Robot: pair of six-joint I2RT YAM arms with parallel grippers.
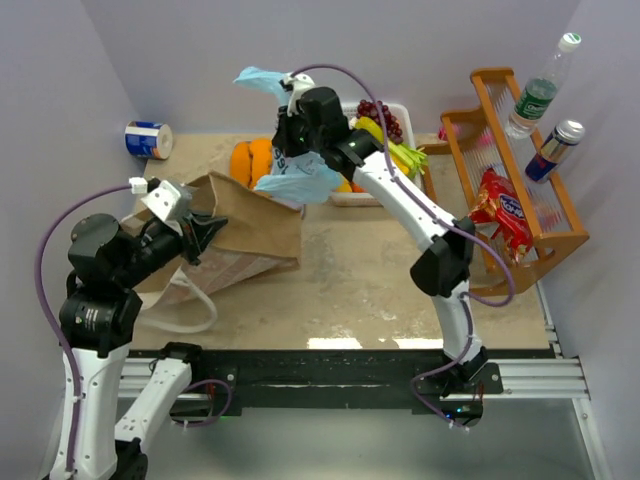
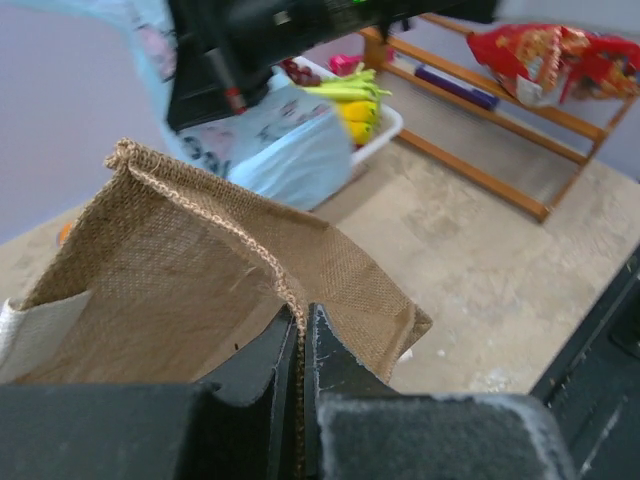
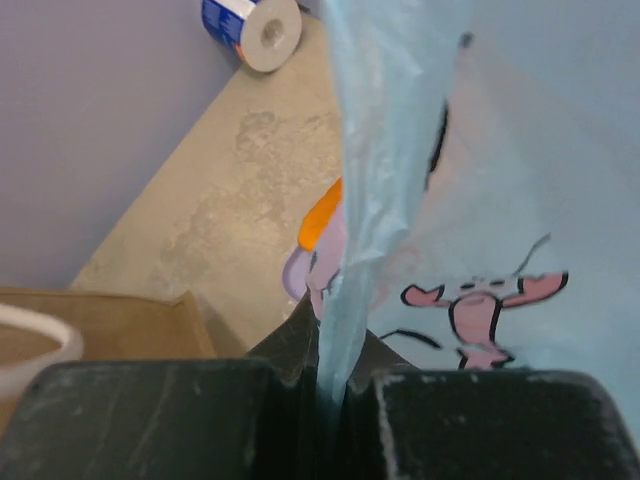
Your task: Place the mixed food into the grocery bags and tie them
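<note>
Just left of the white basket (image 1: 403,110), the light-blue bag (image 1: 300,180) is held up, pinched in the closed right gripper (image 3: 331,345). Farther left of the basket, the brown bag (image 1: 255,225) is clamped at its rim by the closed left gripper (image 2: 300,330). The mixed food (image 1: 378,122) is seen lying in the basket, so filling and tying are judged undone. The brown bag's woven texture is shown only by the left wrist view; it is not resolved from above.
</note>
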